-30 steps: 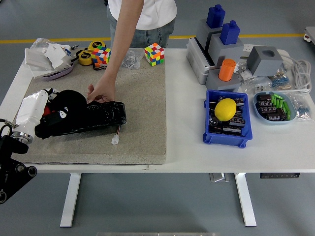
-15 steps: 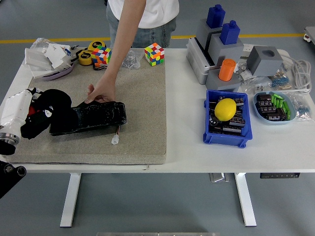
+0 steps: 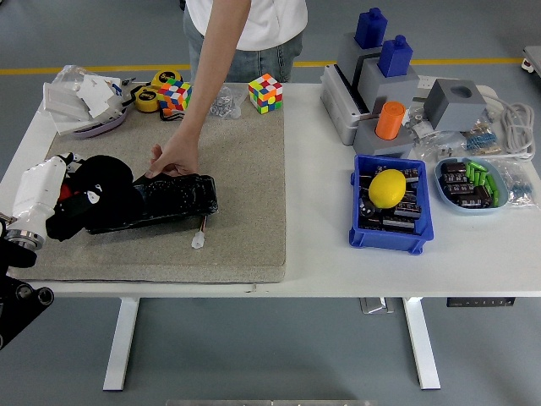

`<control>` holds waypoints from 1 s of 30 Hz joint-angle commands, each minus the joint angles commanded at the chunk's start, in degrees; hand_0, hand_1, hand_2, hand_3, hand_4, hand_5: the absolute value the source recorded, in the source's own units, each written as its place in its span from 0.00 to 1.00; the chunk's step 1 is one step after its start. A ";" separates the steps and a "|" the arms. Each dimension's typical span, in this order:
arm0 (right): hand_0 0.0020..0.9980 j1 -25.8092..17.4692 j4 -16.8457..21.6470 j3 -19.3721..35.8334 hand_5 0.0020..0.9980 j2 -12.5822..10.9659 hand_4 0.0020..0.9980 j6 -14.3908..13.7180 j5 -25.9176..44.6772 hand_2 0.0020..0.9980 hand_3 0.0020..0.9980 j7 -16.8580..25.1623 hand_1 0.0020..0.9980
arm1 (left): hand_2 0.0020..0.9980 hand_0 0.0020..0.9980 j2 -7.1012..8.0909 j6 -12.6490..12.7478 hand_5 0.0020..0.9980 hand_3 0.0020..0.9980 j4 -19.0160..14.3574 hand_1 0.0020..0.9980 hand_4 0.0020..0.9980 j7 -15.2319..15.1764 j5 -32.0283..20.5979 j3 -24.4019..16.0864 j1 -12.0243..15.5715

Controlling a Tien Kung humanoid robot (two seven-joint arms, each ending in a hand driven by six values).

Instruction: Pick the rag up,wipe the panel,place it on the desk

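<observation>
While the left hand (image 3: 89, 203) stays pressed on the black rag (image 3: 97, 188), fingers hidden in the cloth and apparently gripping it, it has slid back rightward from half a second ago, onto the left end of the black panel (image 3: 165, 199). That back-and-forth suggests wiping is under way; setting the rag on the desk remains. A person's hand (image 3: 172, 159) steadies the panel's far edge on the tan mat (image 3: 245, 211). The right hand is out of view. No writing is readable.
</observation>
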 joint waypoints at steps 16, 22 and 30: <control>0.75 0.16 0.07 -0.27 0.58 -0.21 0.96 0.06 -0.09 0.69 0.59 -0.05 0.65 | 0.25 0.19 -1.46 0.00 0.16 0.56 -0.95 0.07 0.51 0.65 -0.71 6.23 -3.60; 0.75 0.17 0.09 -0.49 0.58 -0.28 0.96 0.11 -0.05 0.69 0.59 -0.04 0.65 | 0.25 0.19 -2.14 0.00 0.16 0.56 -1.36 0.07 0.51 0.83 -1.23 8.86 -4.97; 0.74 0.43 0.13 -0.70 0.58 -0.50 0.96 0.08 0.02 0.69 0.59 -0.06 0.65 | 0.25 0.19 -2.86 0.00 0.16 0.56 -2.45 0.07 0.51 1.37 -1.72 12.62 -7.58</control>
